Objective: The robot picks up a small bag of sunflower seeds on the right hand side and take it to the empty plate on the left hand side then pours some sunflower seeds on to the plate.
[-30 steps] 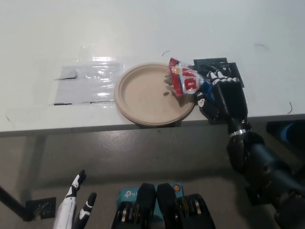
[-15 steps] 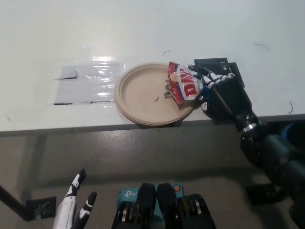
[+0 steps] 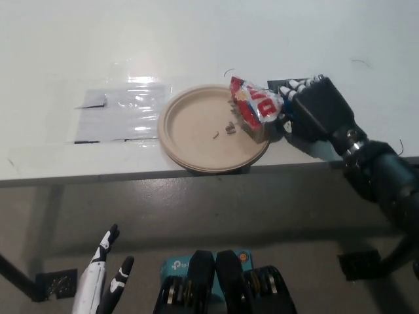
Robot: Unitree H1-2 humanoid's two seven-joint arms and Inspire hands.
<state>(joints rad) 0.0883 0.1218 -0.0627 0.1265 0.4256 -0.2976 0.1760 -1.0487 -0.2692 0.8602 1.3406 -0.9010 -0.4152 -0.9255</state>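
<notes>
- Black right hand (image 3: 314, 111), fingers closed round the right end of the small red-and-white crinkly plastic seed bag (image 3: 256, 111); bag tilted, its open end over the right rim of the plate.
- Round tan paper plate (image 3: 186, 147): a few dark seeds (image 3: 228, 127) lie just left of the bag's mouth, near plate centre.
- Bag looks light, soft and slick; film would likely crumple under a hard squeeze and could slide out of a loose one. Best hold, by my judgement: at the closed end, away from the mouth.
- Plate is thin, near the table edge; a nudge might shift it.
- White left hand (image 3: 101, 278), fingers spread and empty, hangs well below the plate, off the white table (image 3: 196, 39).
</notes>
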